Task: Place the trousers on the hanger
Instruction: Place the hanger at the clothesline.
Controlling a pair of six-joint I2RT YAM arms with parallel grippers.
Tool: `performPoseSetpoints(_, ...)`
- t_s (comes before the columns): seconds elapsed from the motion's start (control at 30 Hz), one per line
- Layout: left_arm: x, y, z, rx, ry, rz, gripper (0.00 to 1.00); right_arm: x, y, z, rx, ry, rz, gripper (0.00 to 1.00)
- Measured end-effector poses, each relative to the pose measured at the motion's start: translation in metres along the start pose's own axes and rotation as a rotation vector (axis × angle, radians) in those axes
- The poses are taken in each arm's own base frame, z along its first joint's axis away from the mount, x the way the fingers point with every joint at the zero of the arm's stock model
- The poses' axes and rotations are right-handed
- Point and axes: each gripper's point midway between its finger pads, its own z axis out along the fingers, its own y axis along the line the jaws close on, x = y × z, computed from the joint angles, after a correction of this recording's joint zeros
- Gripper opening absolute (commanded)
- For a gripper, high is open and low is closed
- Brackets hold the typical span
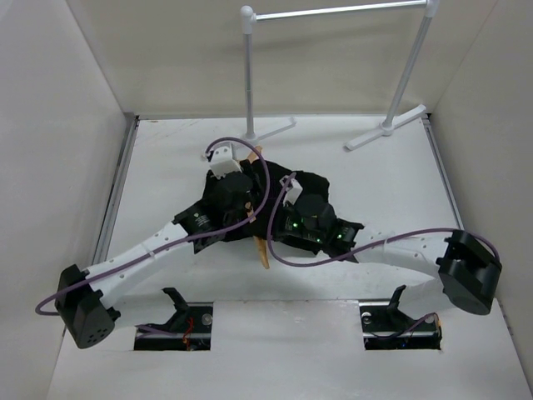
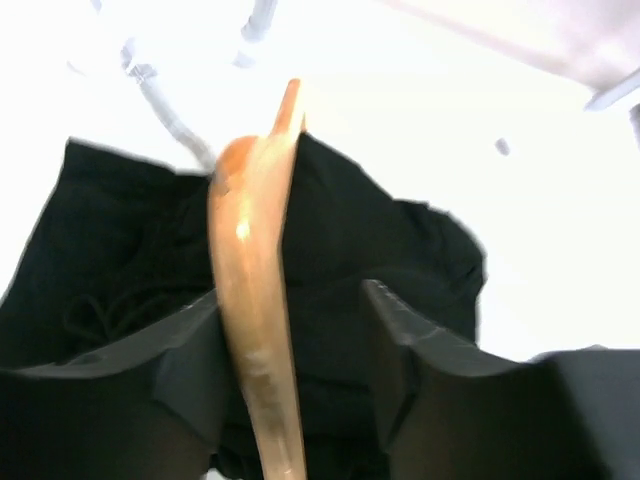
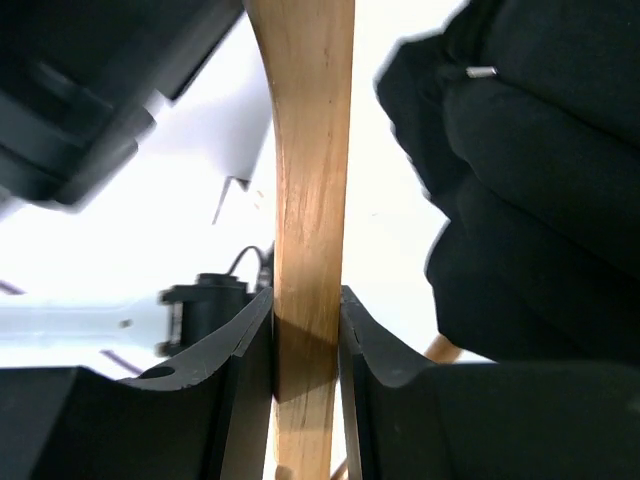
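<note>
Now, trousers [image 1: 315, 185]: bunched in a black heap mid-counter [image 1: 166, 158], under both arms.
hanger [image 1: 264, 252]: in with the heap, one tan end poking toward the near edge.
right hand [image 3: 306, 320]: clamped tight on the hanger's wood.
left hand [image 2: 292, 300]: spread wide, hanger between its fingers, nearer the left one.
rail stand [image 1: 333, 12]: far edge.

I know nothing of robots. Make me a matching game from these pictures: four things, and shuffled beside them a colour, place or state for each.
1 trousers
2 hanger
3 rail stand
4 right gripper

A grey, upright at the table's far end
B shut on the wood
C black, bunched mid-table
D tan wood

Pairs: 1-C, 2-D, 3-A, 4-B.
</note>
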Motion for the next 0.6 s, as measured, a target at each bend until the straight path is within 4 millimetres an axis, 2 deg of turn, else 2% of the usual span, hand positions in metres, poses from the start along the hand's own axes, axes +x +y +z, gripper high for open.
performPoseSetpoints(0.1,-0.024,-0.007,-0.007,0.022,-0.043,-0.060,0.61,-0.011,0.009,-0.007,-0.032,-0.015,0.014,0.12)
performPoseSetpoints(0.23,-0.066,-0.016,-0.027,0.071,-0.118,-0.152,0.67,-0.022,0.011,-0.011,-0.050,-0.027,0.038,0.10)
performPoseSetpoints(0.47,-0.135,-0.026,-0.067,0.164,-0.233,-0.288,0.68,-0.035,0.013,-0.014,-0.084,-0.037,0.096,0.09)
performPoseSetpoints(0.6,-0.169,-0.016,-0.088,0.176,-0.292,-0.342,0.67,-0.051,0.018,-0.018,-0.121,-0.055,0.135,0.09)
